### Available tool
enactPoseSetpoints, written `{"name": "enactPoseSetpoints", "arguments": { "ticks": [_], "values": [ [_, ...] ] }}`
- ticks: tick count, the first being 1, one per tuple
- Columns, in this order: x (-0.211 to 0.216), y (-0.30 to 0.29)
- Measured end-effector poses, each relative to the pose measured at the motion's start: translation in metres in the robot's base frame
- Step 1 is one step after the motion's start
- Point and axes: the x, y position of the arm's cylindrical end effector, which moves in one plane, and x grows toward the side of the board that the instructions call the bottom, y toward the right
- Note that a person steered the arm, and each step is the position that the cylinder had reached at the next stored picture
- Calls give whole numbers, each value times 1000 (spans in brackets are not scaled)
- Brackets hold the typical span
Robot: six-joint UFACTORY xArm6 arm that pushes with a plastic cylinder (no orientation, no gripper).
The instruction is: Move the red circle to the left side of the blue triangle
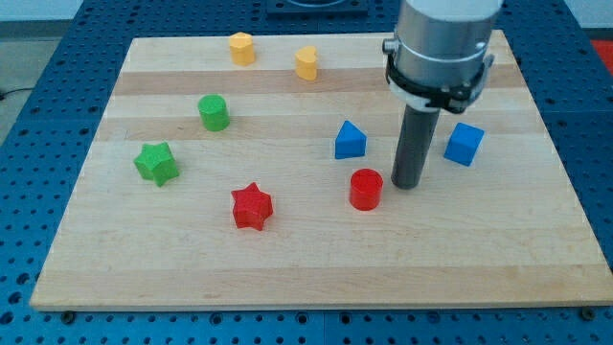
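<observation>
1. Wooden board (316,273): pale, planked top lying on a blue perforated bench (29,144); it carries all eight blocks.
2. Red circle, a short red cylinder block (365,189): sits right of the board's centre, toward the bottom edge. It lies below and slightly right of the blue triangle, apart from it.
3. Blue triangle, a blue wedge-shaped block (350,140): sits near the board's centre, just above the red circle.
4. My tip (407,185): lower end of the dark straight rod under a grey cylindrical arm housing (442,43). It stands just beside the red circle on that block's right; they do not touch. The rod has no jaws, so it grasps nothing.
5. Blue cube block (464,144): toward the board's right edge, right of the rod, apart from it.
6. Red star block (252,206): left of the red circle, well apart, toward the bottom edge.
7. Green star block (156,163): near the board's left edge.
8. Green cylinder block (214,112): above and right of the green star.
9. Yellow hexagonal block (241,48): near the top edge, left of centre.
10. Yellow block, shape unclear (306,63): near the top edge, right of the yellow hexagon.
</observation>
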Motion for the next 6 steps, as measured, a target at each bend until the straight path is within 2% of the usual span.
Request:
{"name": "enactPoseSetpoints", "arguments": {
  "ticks": [1, 2, 4, 6],
  "values": [
    [24, -21],
    [11, -112],
    [-5, -113],
    [-55, -95]
  ]
}}
